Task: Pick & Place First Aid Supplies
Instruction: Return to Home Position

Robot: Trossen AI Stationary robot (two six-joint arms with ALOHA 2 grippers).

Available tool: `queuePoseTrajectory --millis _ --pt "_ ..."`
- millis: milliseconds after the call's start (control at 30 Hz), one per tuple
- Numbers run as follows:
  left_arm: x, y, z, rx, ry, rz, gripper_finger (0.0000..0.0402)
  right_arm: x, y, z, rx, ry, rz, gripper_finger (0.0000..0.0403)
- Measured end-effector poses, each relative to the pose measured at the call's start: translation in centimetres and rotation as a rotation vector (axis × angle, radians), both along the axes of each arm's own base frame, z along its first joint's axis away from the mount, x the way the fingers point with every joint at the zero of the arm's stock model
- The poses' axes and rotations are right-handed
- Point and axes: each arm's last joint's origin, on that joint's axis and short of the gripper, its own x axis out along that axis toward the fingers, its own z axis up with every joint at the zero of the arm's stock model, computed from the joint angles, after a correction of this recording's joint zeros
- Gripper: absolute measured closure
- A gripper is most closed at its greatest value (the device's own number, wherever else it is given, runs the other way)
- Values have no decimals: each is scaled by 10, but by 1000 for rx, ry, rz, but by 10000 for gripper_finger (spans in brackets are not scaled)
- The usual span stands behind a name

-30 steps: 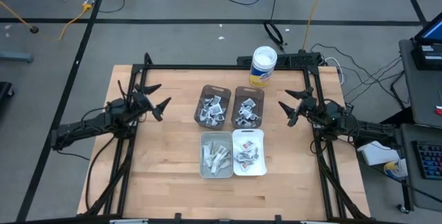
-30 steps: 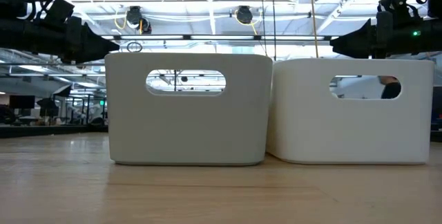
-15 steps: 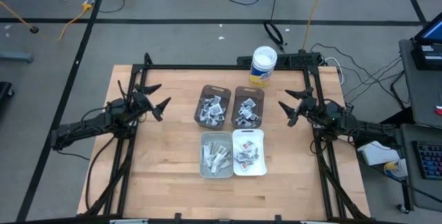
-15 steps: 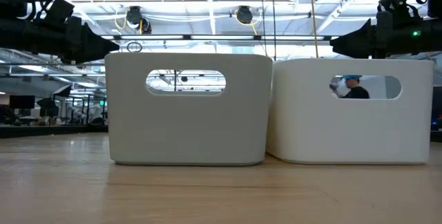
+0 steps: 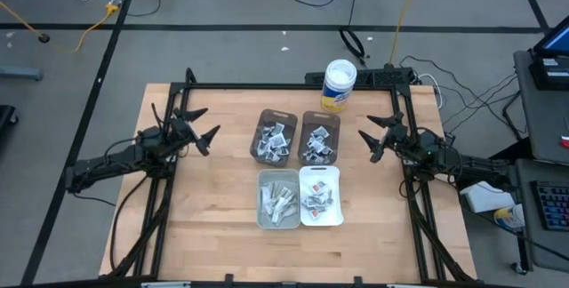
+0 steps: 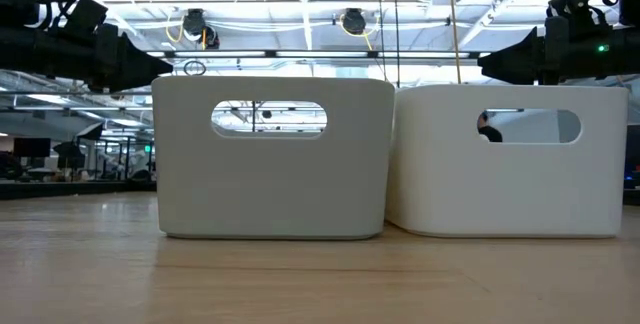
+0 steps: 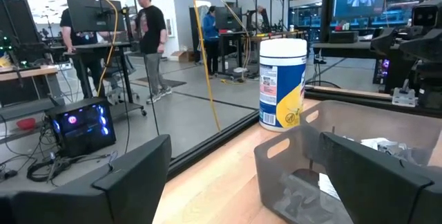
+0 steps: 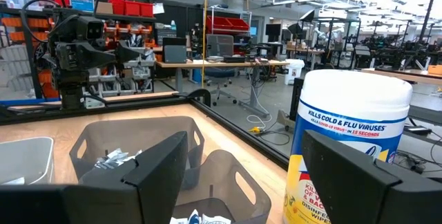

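Over opposite sides of the pale wooden table (image 5: 213, 208), my left tool (image 5: 212, 126) hangs wide open and my right tool (image 5: 364, 139) part open, both empty. Flat sealed silver-white packets (image 5: 313, 143) fill four rectangular plastic bins (image 5: 259, 186) mid-table. Homing looks nearly done; next, just settle.

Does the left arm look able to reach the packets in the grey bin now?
Probably yes. The left gripper is open and empty, the packets lie in the lidless grey bin, and nothing stands between them.
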Motion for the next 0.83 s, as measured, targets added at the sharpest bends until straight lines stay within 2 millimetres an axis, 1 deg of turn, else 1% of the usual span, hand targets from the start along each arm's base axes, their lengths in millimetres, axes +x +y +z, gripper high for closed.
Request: queuePoseTrajectory --millis 267,667,833 --pt "0 0 0 0 0 0 41 0 0 0 0 0 0 124" --pt "0 0 0 1 1 0 28 0 0 0 0 0 0 124" --pt "0 0 0 1 0 0 32 0 0 0 0 0 0 124"
